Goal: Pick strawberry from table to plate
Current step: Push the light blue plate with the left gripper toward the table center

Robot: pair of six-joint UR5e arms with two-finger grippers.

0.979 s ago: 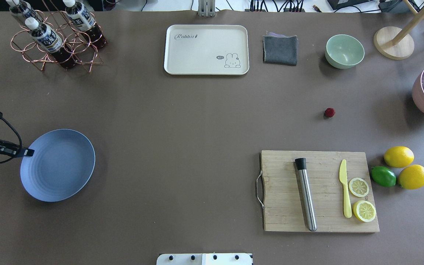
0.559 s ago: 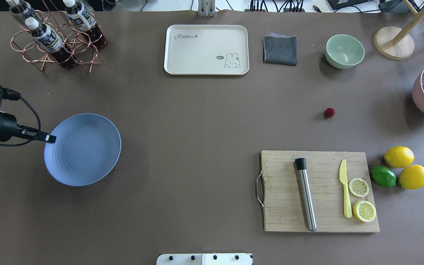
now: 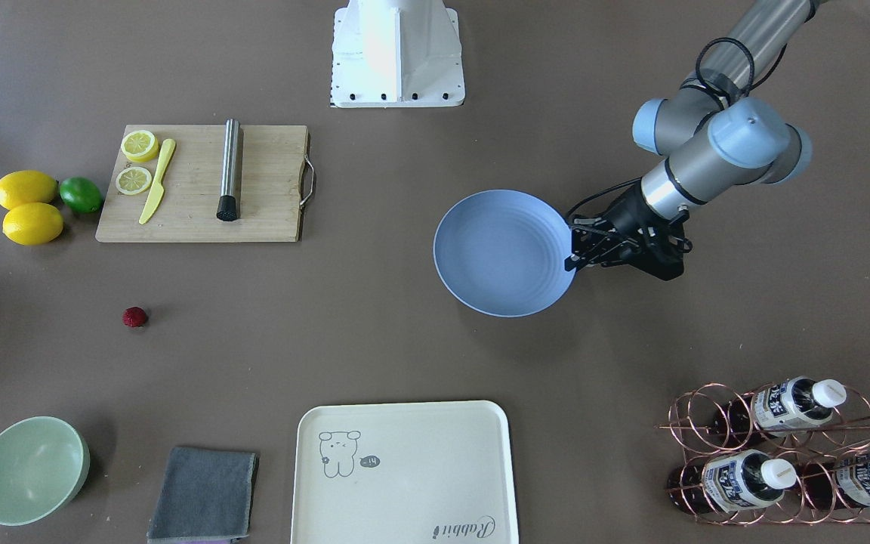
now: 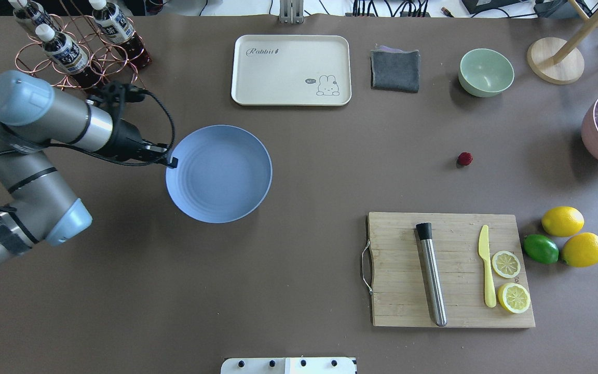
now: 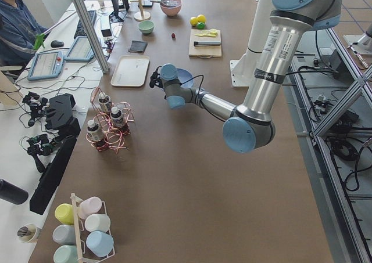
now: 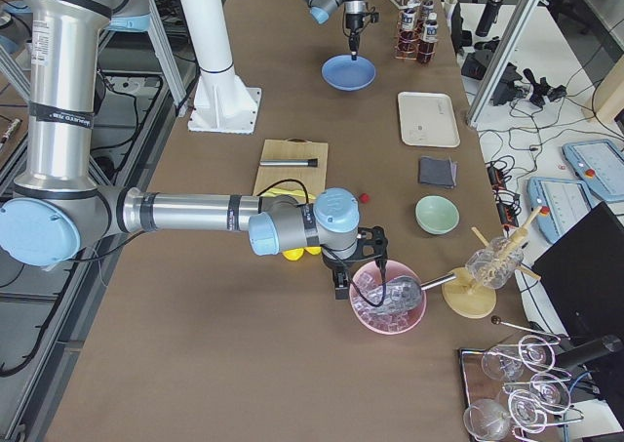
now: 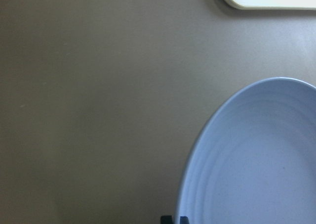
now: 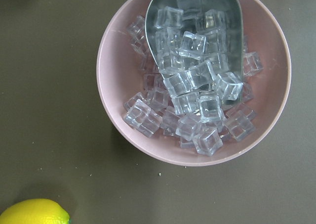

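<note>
Left gripper (image 4: 172, 162) pinches the rim of the light blue plate (image 4: 226, 176), well off the handle end of the wooden cutting board (image 4: 397, 270); the strawberry (image 4: 465, 159) lies on the table (image 4: 299, 259) near the board's far edge. Right gripper (image 6: 359, 271) hangs over a pink bowl of ice cubes (image 8: 111, 75) beyond the board, fingers spread wide open

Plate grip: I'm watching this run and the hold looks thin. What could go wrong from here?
1. The left hand pinches the plate at one spot on its rim, so it may tilt or slip out.
2. The strawberry is small, round and lies far across the table from the plate; it could roll away when pinched.
3. The right hand hangs over the pink bowl of ice, and might clip it on leaving.
</note>
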